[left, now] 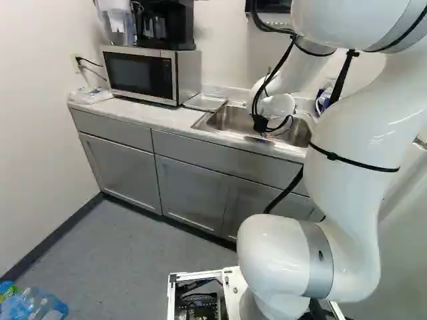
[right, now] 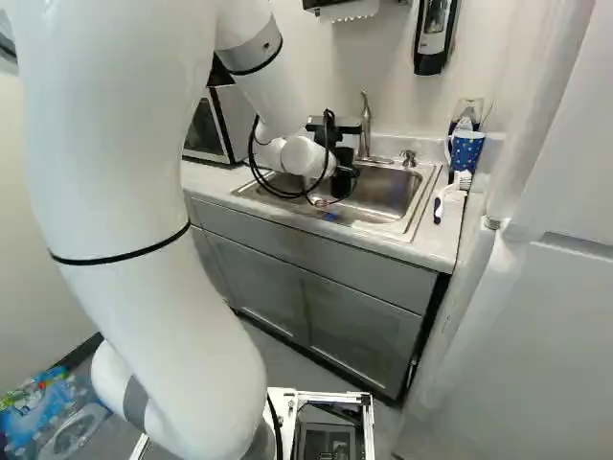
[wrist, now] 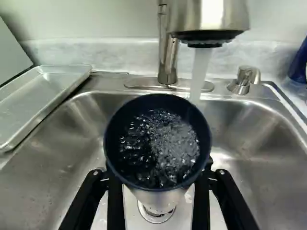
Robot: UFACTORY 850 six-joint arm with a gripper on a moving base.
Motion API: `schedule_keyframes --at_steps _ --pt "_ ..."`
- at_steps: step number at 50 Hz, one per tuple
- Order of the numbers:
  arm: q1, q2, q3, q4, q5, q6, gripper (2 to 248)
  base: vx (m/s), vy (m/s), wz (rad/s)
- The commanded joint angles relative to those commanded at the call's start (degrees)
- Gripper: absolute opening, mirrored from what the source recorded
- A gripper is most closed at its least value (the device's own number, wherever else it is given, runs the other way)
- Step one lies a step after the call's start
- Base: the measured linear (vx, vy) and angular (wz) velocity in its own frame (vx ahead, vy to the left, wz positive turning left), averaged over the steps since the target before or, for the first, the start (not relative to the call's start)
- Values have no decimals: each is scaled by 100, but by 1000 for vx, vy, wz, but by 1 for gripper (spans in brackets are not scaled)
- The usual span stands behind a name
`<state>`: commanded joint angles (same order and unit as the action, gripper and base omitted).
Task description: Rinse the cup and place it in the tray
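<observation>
Editor: Caption it from the left, with twelve o'clock straight ahead of the gripper.

Photographer: At ten o'clock from the cup, a shallow tray (wrist: 45, 93) lies beside the sink (wrist: 43, 191), awaiting delivery.

Editor: And at center?

Photographer: The cup (wrist: 156, 193), dark inside and silvery outside, is held mouth up above the basin, clamped by the gripper (wrist: 159, 178) at seven and five o'clock. Churning water (wrist: 160, 143) fills much of it.

Editor: How would it handle?

Photographer: Heavy for its size while loaded, likely stiff-walled, probably metal, so hard to crush or break. Wet sides could slip; a firm, level squeeze on opposite walls, below the rim, looks right. Tipped out over the basin, it should turn light.

Editor: Further right?

Photographer: A stream (wrist: 199, 72) drops from the faucet (wrist: 208, 17) at the rim's one o'clock. The off-center pour could twist the cup in its grip.

Editor: Last in line?

Photographer: A small metal fixture (wrist: 243, 79) at two o'clock and, at the right of the right base view, a blue patterned mug (right: 466, 149), gripped by nobody.
</observation>
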<state>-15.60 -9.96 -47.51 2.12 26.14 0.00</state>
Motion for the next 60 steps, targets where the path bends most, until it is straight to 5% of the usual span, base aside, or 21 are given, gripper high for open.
schedule_keyframes --at_steps 31,60 --pt "548 -19 -160 0 0 0 125 0 0 0" --pt "912 -270 -819 0 -25 0 125 0 0 0"
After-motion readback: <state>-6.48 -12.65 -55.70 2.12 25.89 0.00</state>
